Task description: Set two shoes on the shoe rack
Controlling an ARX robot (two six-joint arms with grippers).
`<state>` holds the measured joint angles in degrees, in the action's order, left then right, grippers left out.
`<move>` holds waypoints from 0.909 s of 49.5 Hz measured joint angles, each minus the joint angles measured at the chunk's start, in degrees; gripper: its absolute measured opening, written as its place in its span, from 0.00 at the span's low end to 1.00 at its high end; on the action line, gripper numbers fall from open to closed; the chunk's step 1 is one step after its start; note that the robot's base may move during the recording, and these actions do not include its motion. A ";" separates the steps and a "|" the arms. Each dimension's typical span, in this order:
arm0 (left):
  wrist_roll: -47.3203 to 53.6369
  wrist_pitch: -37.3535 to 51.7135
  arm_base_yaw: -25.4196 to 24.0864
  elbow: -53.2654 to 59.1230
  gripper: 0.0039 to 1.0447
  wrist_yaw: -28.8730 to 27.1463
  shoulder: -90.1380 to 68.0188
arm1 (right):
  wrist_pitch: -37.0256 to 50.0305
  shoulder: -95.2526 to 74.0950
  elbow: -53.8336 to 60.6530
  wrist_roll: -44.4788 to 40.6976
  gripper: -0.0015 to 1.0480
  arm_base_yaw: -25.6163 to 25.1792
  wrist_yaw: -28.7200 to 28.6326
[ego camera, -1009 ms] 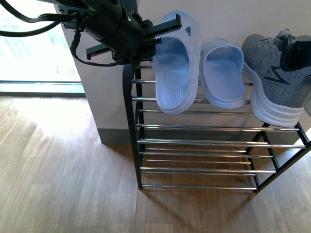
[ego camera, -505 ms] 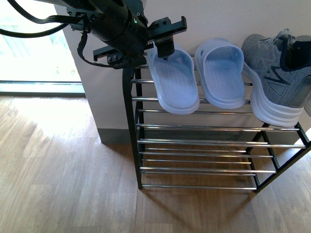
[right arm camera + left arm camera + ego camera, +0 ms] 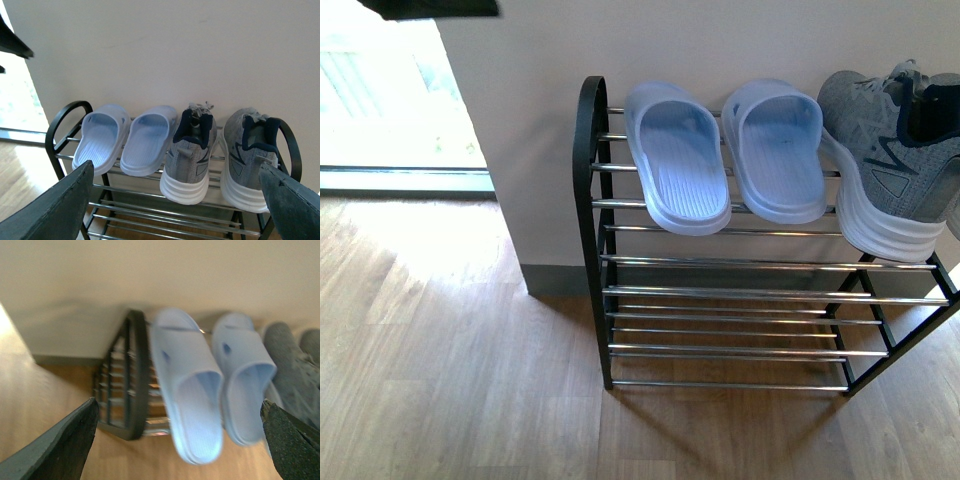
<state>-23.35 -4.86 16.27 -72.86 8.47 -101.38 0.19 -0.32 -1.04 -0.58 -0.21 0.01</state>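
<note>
Two pale-blue slides [image 3: 678,165] [image 3: 775,155] lie side by side on the top rods of the shoe rack [image 3: 588,200], heels toward me. Beside them on the right stands a grey sneaker [image 3: 890,150]. The right wrist view shows both slides [image 3: 102,137] [image 3: 150,140] and two grey sneakers [image 3: 192,150] [image 3: 250,155] in a row on the top tier. My left gripper [image 3: 179,404] hangs open, back from the slides [image 3: 185,390] and touching nothing. My right gripper [image 3: 176,167] is open too, well clear of the rack [image 3: 65,120]. Neither gripper's fingers show in the front view.
The rack stands against a pale wall [image 3: 540,120] on a wooden floor [image 3: 450,350]. Its lower chrome rods [image 3: 720,292] carry nothing. A bright window [image 3: 380,100] lies to the left. A dark part of an arm [image 3: 430,8] shows in the top left corner.
My left gripper let go of the left slide, which now lies flat on the top tier. The arm then pulled up and away, almost out of the front view.
</note>
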 joint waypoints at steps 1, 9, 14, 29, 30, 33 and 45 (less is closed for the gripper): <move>0.39 0.39 -0.33 0.52 0.91 -0.55 0.66 | 0.00 0.00 0.00 0.00 0.91 0.00 0.00; 13.44 30.32 -2.12 15.41 0.73 -19.15 8.28 | 0.00 -0.02 0.00 0.00 0.91 0.00 -0.04; 18.01 43.34 -2.93 24.46 0.61 -20.48 10.99 | 0.00 0.00 0.00 0.00 0.91 0.02 0.02; 22.32 55.93 -7.72 46.34 0.08 -16.83 23.61 | 0.00 0.00 0.00 0.00 0.91 0.02 0.00; 22.34 56.15 -7.89 47.36 0.04 -16.41 24.35 | 0.00 0.00 0.00 0.00 0.91 0.02 0.00; 22.51 56.46 -8.28 49.29 0.01 -15.87 25.83 | 0.00 0.00 0.00 0.00 0.91 0.02 0.00; 22.71 56.74 -10.62 57.24 0.01 -14.16 33.35 | 0.00 0.00 0.00 0.00 0.91 0.00 0.00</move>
<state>-0.64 51.88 5.65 -15.62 -5.69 -68.03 0.19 -0.32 -1.04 -0.58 -0.21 0.01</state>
